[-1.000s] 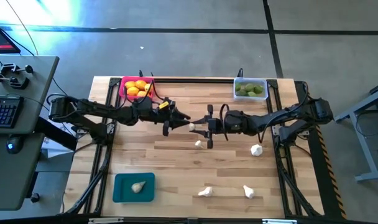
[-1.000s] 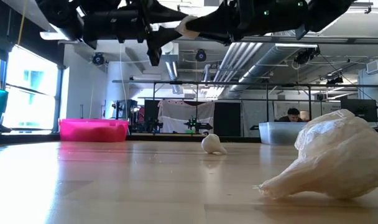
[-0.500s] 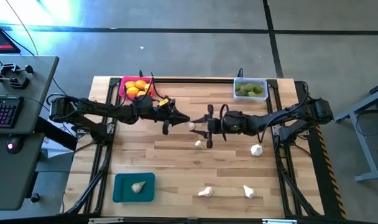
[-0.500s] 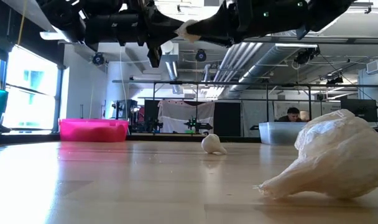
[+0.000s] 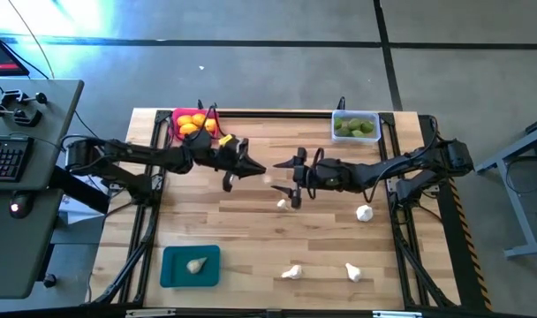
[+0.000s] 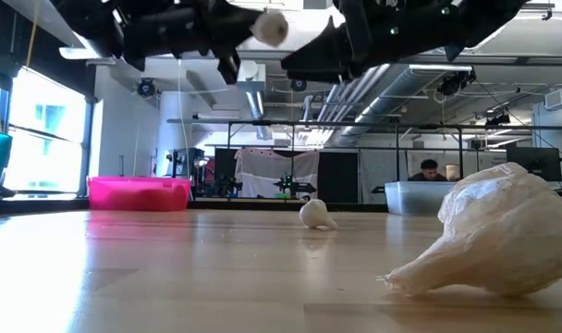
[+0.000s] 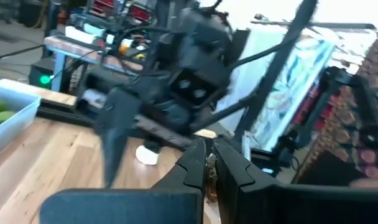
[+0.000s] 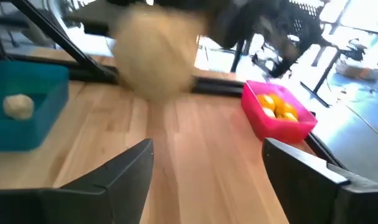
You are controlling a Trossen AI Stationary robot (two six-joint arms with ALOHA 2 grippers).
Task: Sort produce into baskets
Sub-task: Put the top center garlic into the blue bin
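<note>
A white garlic bulb (image 6: 269, 26) hangs high over the table's middle at the tip of my left gripper (image 5: 256, 169), which is shut on it. My right gripper (image 5: 288, 179) faces it from the right, open; the bulb (image 8: 155, 56) shows beyond its spread fingers, apart from them. The pink basket (image 5: 195, 125) at the far left holds orange fruits. At the far right, the clear basket (image 5: 355, 127) has green fruits in it. One garlic bulb lies in the teal basket (image 5: 191, 266) at the near left. My left gripper pinches the garlic bulb by its left side (image 6: 261, 28), at the free ends of the two fingers. The fingers come level from the table's left. The bulb is lifted clear of the table. In the left wrist view the shut fingers (image 7: 201, 163) hide the place of contact.
Loose garlic bulbs lie on the wood: one under the grippers (image 5: 282, 204), one toward the right edge (image 5: 364, 212), two near the front edge (image 5: 291, 272) (image 5: 352, 272). Free room lies between the baskets.
My left gripper has shut on the garlic bulb that my right gripper held. My right gripper has opened and let it go. The bulb has risen a little and gone slightly toward the table's left with my left gripper.
</note>
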